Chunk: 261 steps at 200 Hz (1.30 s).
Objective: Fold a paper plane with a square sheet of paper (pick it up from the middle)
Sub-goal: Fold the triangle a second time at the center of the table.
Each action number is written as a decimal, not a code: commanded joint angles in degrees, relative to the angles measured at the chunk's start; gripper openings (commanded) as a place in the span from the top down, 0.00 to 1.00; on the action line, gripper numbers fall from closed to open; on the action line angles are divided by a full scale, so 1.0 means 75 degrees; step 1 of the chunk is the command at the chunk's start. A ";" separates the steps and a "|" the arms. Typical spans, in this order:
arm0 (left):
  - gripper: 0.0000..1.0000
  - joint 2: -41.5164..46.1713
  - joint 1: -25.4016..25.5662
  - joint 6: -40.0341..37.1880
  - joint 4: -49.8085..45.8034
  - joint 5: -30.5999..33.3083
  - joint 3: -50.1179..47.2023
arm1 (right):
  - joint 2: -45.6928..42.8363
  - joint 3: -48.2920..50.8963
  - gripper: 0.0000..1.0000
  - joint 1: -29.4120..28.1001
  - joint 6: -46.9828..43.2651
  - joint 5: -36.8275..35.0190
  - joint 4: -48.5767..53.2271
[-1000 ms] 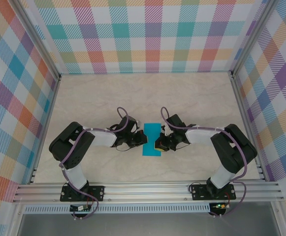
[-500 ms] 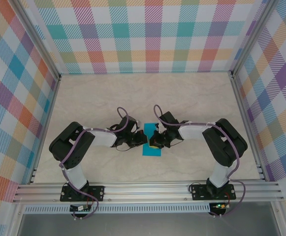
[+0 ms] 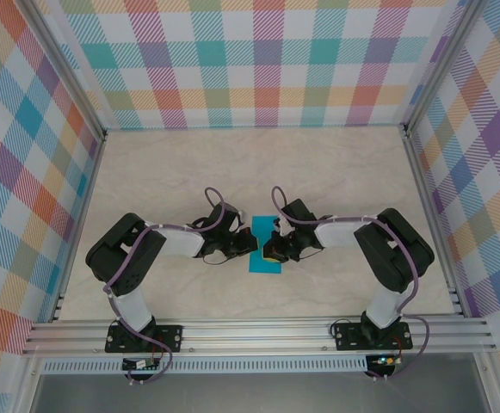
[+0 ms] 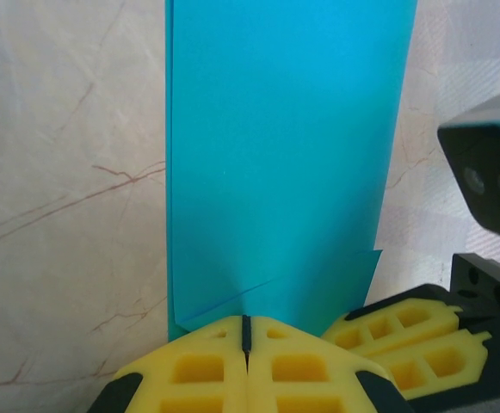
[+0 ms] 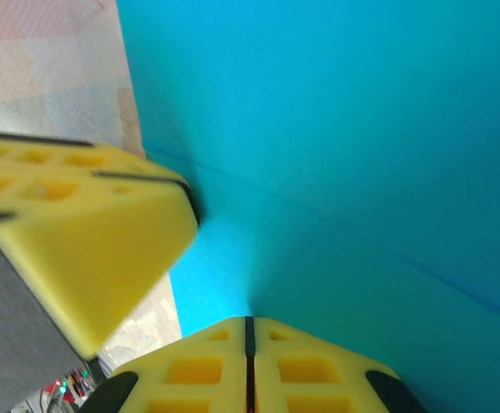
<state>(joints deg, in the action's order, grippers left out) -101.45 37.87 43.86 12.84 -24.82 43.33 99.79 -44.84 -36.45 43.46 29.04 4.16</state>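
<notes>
On a marble-patterned table (image 3: 189, 172), a folded teal-blue sheet of paper (image 3: 262, 263) lies between two arms. The left gripper (image 3: 252, 244) and right gripper (image 3: 273, 251) rest on top of it, jaws fully closed; whether either pinches the paper cannot be told.

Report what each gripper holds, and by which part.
The left gripper and right gripper are both shut on the square sheet of paper, folded narrow, each apparently pressing down on it with closed fingertips.
</notes>
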 commanded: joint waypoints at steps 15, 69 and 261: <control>1.00 -0.0370 0.0096 -0.0052 -0.0364 0.0529 -0.0059 | -0.0145 0.0604 0.91 -0.0062 -0.0054 0.0005 0.0360; 1.00 -0.0383 0.0096 -0.0049 -0.0452 0.0555 -0.0041 | -0.0382 0.0954 0.90 -0.0016 0.0071 0.0162 0.0150; 1.00 -0.0325 0.0095 -0.0095 -0.0611 0.0566 0.0032 | -0.1358 0.2035 0.84 0.0388 -0.0265 0.0251 0.0413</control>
<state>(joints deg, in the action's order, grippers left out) -102.00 38.20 43.86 13.23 -24.82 43.77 89.78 -32.27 -34.22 42.68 31.33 1.52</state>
